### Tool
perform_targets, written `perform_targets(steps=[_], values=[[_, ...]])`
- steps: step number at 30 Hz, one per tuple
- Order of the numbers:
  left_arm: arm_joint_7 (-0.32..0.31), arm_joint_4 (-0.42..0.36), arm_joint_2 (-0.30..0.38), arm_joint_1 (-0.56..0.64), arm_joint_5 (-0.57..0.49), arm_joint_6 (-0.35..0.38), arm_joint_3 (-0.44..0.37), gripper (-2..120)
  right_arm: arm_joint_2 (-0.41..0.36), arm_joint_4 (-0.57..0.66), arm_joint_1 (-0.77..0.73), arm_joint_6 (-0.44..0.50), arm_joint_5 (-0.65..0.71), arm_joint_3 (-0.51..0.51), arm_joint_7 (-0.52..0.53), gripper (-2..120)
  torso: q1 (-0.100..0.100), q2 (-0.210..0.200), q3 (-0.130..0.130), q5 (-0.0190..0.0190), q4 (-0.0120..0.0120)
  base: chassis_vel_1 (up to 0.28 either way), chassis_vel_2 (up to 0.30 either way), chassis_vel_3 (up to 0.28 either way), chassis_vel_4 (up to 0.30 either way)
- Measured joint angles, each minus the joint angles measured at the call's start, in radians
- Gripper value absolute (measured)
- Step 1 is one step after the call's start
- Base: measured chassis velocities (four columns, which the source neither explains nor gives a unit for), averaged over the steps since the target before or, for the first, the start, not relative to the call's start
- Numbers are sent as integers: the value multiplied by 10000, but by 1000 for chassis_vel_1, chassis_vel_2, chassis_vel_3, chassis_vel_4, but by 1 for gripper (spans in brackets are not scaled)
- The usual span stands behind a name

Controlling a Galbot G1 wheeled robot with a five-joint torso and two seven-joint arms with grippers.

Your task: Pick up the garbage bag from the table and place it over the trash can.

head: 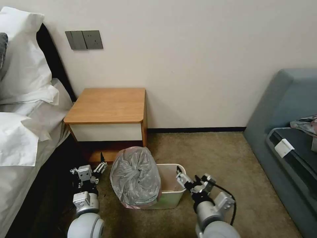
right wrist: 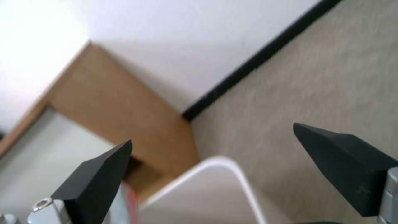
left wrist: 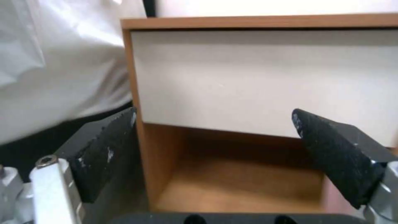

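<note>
Two claws, both spread and empty | garbage bag (head: 135,177) bunched over the left part of the trash can (head: 171,195), covering its mouth only partly | left claw (head: 88,172) beside it, before the bedside table (head: 107,105) | right claw (head: 193,181) at the can's right rim, seemingly released

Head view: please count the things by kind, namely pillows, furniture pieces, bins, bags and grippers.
Pillows: 2, upper pillow, lower pillow
Furniture: 3, bed, table, sofa
Bins: 1, trash can
Bags: 2, garbage bag, plastic bag on the sofa
Grippers: 2, left gripper, right gripper
Total: 10
</note>
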Motion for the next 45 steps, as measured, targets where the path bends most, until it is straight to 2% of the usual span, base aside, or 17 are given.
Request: perform_targets(steps=[1, 2, 3, 5, 6, 7, 9, 12, 16, 18, 19, 21, 24, 28, 31, 39, 45], values=[[154, -660, 170, 333, -678, 653, 5, 98, 103, 18, -44, 177, -128, 247, -71, 100, 0, 0, 0, -1, 1, 0, 0, 0, 0], [430, -1616, 437, 742, -1818, 1843, 34, 99, 229, 18, -60, 398, -273, 436, -102, 100, 0, 1, 0, 3, 4, 0, 0, 0, 0], [430, -1616, 437, 742, -1818, 1843, 34, 99, 229, 18, -60, 398, -273, 436, -102, 100, 0, 1, 0, 3, 4, 0, 0, 0, 0], [1102, -2733, 810, 1127, -3255, 3494, -28, 99, 396, 7, -91, 679, -479, 636, -116, 100, 0, 1, 0, 3, 3, 0, 0, 0, 0], [1424, -2989, 935, 1191, -3724, 3953, -90, 99, 484, -6, -113, 811, -584, 688, -119, 100, 0, 1, -1, 4, 0, 0, 0, 0, 0], [1424, -2989, 935, 1191, -3724, 3953, -90, 99, 484, -6, -113, 811, -584, 688, -119, 100, 0, 1, -1, 4, 0, 0, 0, 0, 0], [2241, -3131, 1120, 1209, -4353, 4518, -237, 97, 647, -18, -193, 1060, -835, 742, -120, 100, 0, 1, 0, 0, 1, 0, 0, 0, 0], [2699, -2970, 1173, 1170, -4268, 4711, -180, 95, 804, -18, -327, 1278, -1143, 734, -145, 100, 0, 1, 0, 2, 0, 0, 0, 0, 0], [2751, -2692, 1142, 1123, -3498, 4788, 28, 95, 922, 59, -424, 1436, -1322, 707, -151, 100, 0, 1, 0, 0, 2, 0, 0, 0, 0], [2744, -2521, 987, 862, -2688, 5787, 316, 94, 1058, 205, -481, 1574, -1454, 671, -158, 100, 0, 1, 0, -2, 1, 0, 0, 0, 0], [2744, -2521, 987, 862, -2688, 5787, 316, 94, 1058, 205, -481, 1574, -1454, 671, -158, 100, 0, 1, 0, -2, 1, 0, 0, 0, 0], [2888, -2339, 791, 488, -1651, 6491, 538, 93, 1188, 259, -463, 1723, -1653, 555, -159, 100, 0, 1, 1, -1, 1, 0, 0, 0, 0], [2915, -2338, 696, 294, -1213, 7036, 647, 84, 1274, 331, -461, 1771, -1729, 484, -183, 100, 0, 1, 1, 1, 0, 0, 0, 0, 0], [2918, -2317, 628, 145, -980, 7407, 674, 82, 1309, 354, -482, 1862, -1815, 484, -198, 100, 0, 1, 1, 2, 0, 0, 0, 0, 0], [2925, -2204, 530, 1, -853, 7877, 663, 87, 1284, 401, -507, 1977, -1946, 527, -199, 100, 0, 1, 1, 2, 0, 0, 0, 0, 0], [2955, -1938, 342, -127, -794, 7905, 720, 87, 1288, 563, -525, 2032, -2072, 492, -222, 100, 0, 1, 1, 1, 1, 0, 0, 0, 0], [2968, -1885, 197, -206, -1320, 7888, 843, 87, 1383, 711, -537, 2064, -2160, 427, -286, 100, 0, 1, 1, 1, 0, 0, 0, 0, 0]])
